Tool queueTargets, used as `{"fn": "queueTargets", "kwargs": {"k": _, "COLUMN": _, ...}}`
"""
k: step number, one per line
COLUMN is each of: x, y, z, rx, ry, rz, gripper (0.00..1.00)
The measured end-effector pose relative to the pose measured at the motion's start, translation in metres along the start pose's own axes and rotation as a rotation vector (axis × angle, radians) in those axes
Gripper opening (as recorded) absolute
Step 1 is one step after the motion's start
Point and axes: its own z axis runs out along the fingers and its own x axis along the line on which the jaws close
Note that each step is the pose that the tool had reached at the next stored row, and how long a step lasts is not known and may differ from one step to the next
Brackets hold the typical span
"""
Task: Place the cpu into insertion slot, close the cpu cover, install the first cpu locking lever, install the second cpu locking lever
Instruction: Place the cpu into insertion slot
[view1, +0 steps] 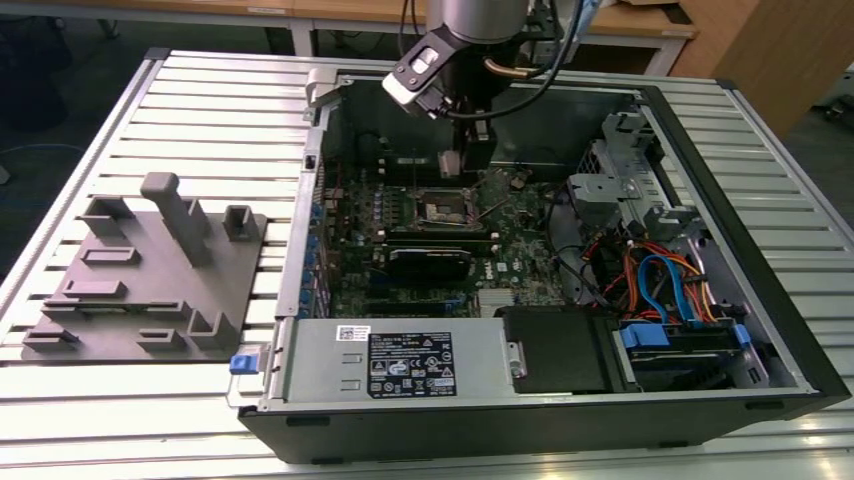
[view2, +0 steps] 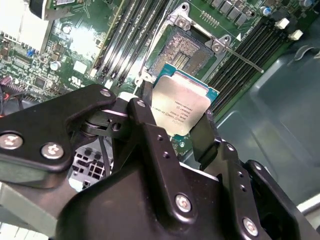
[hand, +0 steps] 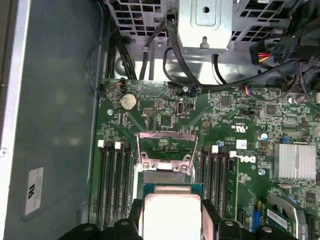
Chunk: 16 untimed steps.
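An open computer case (view1: 747, 250) lies on its side on a slatted metal tabletop (view1: 200, 110), and the arm (view1: 474, 20) comes down into it from the upper middle of the exterior view. The claw (view2: 176, 111) is clenched on the cpu (view2: 182, 102), its black fingers (view2: 204, 134) pressing opposite edges of the chip, whose dull silver top faces the camera in both wrist views. The cpu hangs above the green motherboard (hand: 240, 115), near the insertion slot (view2: 182, 50) but apart from it, not yet seated. In the exterior view the slot (view1: 447, 205) sits just below the claw, in the upper middle of the frame. In the first wrist view the cpu cover (hand: 165, 135) seems to stand swung up off the slot, though the angle makes that hard to confirm, and its window shows the board behind it. Long black memory slots (hand: 112, 185) run on both sides of the socket. A grey power-supply box (view1: 387, 360) fills the lower middle of the exterior view, with blue and orange cables (view1: 667, 285) toward the exterior view's right. A grey fixture plate (view1: 147, 290) with upright blocks rests on the tabletop at the exterior view's left.
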Motion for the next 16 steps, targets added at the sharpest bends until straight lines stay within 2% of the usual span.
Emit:
{"fn": "queueTargets", "kwargs": {"k": 5, "x": -0.0002, "y": -0.0005, "z": 0.0082, "rx": -0.0001, "ry": -0.0001, "rz": 0.002, "gripper": 0.54}}
{"fn": "queueTargets", "kwargs": {"k": 16, "x": -0.0002, "y": -0.0005, "z": 0.0094, "rx": -0.0001, "ry": -0.0001, "rz": 0.003, "gripper": 0.54}}
